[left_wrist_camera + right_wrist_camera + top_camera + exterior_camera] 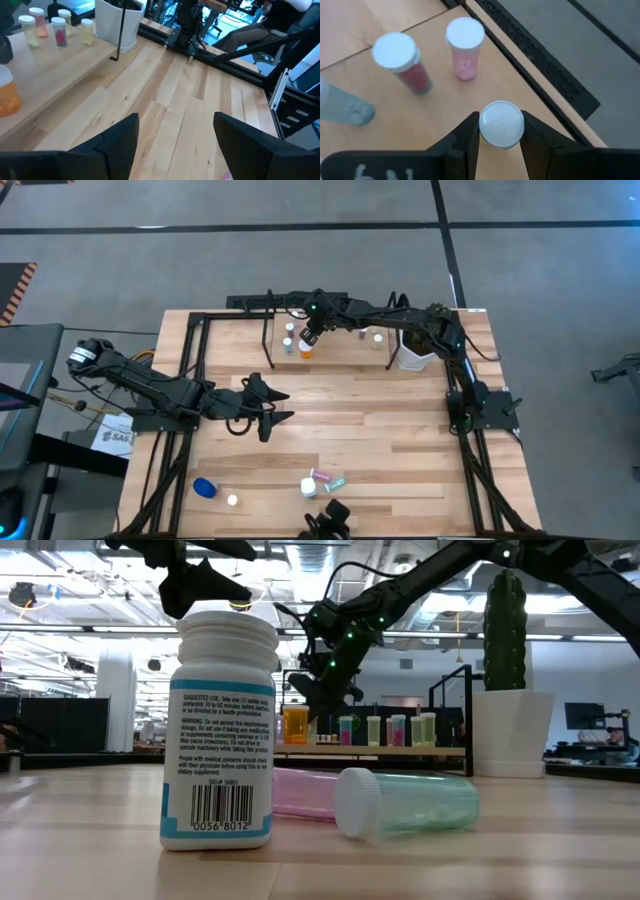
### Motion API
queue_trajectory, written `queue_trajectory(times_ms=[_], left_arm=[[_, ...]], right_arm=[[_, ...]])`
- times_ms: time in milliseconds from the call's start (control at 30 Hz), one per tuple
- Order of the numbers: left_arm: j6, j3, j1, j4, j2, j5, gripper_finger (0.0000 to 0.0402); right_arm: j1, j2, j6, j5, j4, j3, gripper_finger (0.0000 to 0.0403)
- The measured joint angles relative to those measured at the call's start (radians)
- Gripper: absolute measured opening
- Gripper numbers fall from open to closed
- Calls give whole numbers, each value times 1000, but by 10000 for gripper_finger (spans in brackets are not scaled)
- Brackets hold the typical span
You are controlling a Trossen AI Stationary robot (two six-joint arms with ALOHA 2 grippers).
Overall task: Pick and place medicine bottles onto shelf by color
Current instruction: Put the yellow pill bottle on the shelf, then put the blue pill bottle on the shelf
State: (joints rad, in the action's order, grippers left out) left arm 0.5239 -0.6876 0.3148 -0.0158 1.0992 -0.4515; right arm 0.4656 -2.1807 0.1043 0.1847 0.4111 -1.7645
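there, small white-capped vial between right gripper [500, 131] fingers.

held bottle's body [501, 125] hidden beneath its cap, teal vial [340, 107] cut off by edge

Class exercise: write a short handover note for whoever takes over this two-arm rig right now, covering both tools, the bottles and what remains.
Right tool: shut on a small white-capped vial, over the light-wood, black-framed shelf.
Left tool: open, empty, mid-table.
Done: several small vials stand on the shelf, including a pale pink vial and a dark red vial.
Left: release the held vial; near the table's front edge remain a blue bottle, a large white labelled bottle, and pink and teal vials lying down.
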Motion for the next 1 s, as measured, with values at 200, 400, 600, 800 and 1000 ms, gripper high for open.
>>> queue_trajectory(times_ms=[200,400,600,800,1000], left_arm=[[-1,0,0,3,0,0,245],[-2,0,0,3,0,0,245],[-3,0,0,4,0,2,245],[-3,0,0,5,0,3,245],[-2,0,0,13,0,13,245]], right_arm=[[-2,0,0,0,-7,2,137],[-2,0,0,0,-7,2,161],[-5,0,-19,0,-1,-3,215],[-20,1,-77,-3,150,-137,254],[-61,1,-87,-3,429,-340,255]])
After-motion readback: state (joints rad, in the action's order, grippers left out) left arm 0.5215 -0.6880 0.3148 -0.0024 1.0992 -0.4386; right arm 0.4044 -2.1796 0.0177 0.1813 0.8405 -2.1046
